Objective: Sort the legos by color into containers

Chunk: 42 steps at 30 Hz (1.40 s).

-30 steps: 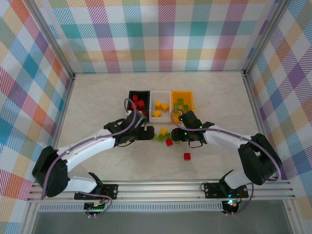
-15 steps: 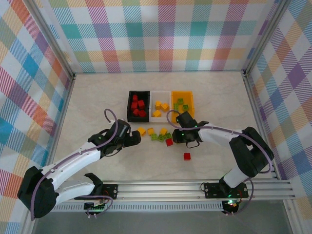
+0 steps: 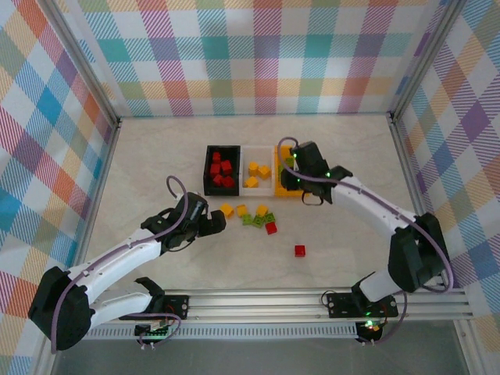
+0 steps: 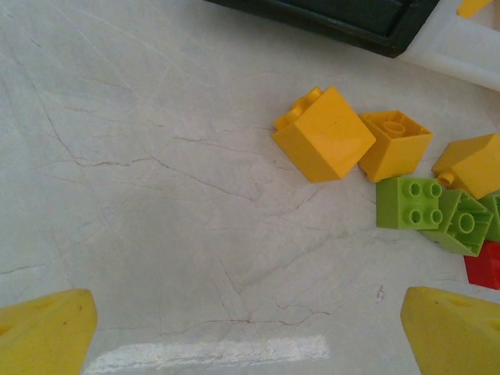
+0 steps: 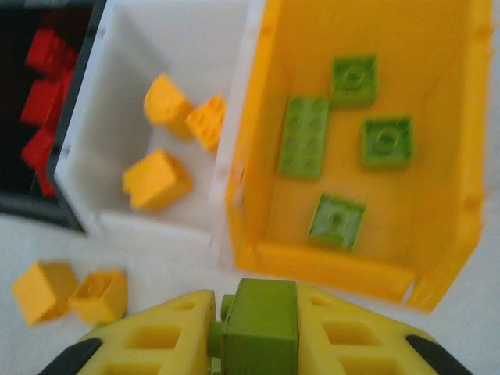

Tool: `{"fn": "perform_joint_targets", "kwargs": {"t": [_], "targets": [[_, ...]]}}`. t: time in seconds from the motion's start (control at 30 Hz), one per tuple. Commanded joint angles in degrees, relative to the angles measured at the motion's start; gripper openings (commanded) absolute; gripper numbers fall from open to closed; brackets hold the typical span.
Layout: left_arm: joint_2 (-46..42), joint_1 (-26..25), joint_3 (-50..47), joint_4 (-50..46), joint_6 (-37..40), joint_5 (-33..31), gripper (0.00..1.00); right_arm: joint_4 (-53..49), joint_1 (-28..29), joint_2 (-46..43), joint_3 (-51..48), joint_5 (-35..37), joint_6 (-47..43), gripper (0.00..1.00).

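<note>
My right gripper (image 3: pixel 291 183) (image 5: pixel 258 328) is shut on a lime green lego (image 5: pixel 260 324) and hangs over the near edge of the orange container (image 3: pixel 293 148) (image 5: pixel 328 269), which holds several green legos (image 5: pixel 305 137). The white container (image 3: pixel 256 191) (image 5: pixel 156 230) holds three yellow legos (image 5: pixel 156 178). Red legos lie in the black container (image 3: pixel 207 170) (image 5: pixel 31 207). My left gripper (image 3: pixel 219 222) (image 4: pixel 250 336) is open and empty over bare table, just left of the loose yellow legos (image 4: pixel 324 133), green legos (image 4: pixel 410 201) and a red lego (image 4: pixel 484 266).
One red lego (image 3: pixel 299 250) lies alone, nearer the front right. Another red one (image 3: pixel 271 228) sits at the near side of the loose cluster (image 3: pixel 250 215) in front of the bins. Metal rails and checked walls fence the table.
My right gripper shut on a green lego in the loose cluster and carried it up and back to the orange container. My left arm drew back from the black container, then stayed still.
</note>
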Motion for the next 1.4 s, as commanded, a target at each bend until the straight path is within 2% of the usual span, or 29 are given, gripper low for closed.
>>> {"fn": "perform_joint_targets", "kwargs": {"t": [0.0, 0.23, 0.5, 0.63, 0.9, 1.1, 1.17, 1.37], "targets": [[-0.67, 0.79, -1.05, 1.11, -0.89, 0.74, 1.00, -2.44, -2.46, 6.45, 5.20, 2.69, -3.06, 0.29], [-1.26, 1.10, -1.14, 0.61, -0.50, 1.44, 1.00, -3.73, -4.85, 17.25, 13.65, 3.33, -3.91, 0.33], [-1.07, 1.41, -0.18, -0.44, 0.37, 1.58, 1.00, -2.39, -4.90, 17.90, 14.83, 0.95, -4.10, 0.62], [-1.09, 1.72, 0.70, -0.80, 0.58, 1.61, 1.00, -2.37, -4.78, 14.34, 12.68, -0.69, -3.71, 0.71], [-0.36, 2.02, 1.41, 0.02, 1.25, 1.99, 1.00, -4.29, -1.25, 0.94, -2.89, -3.08, 0.26, 0.74], [4.12, 1.49, 2.90, 4.26, 2.84, 9.70, 0.98, -6.29, 0.59, -12.33, -16.95, -3.30, 4.46, 0.75], [6.49, -0.37, 4.33, 5.45, 2.91, 10.67, 0.96, -7.28, 0.60, -15.38, -19.41, -2.65, 5.84, 0.75], [16.61, -11.56, 12.61, 8.27, 4.34, 10.86, 0.95, -8.48, -0.01, -18.69, -22.44, 2.75, 7.72, 0.76]]}}
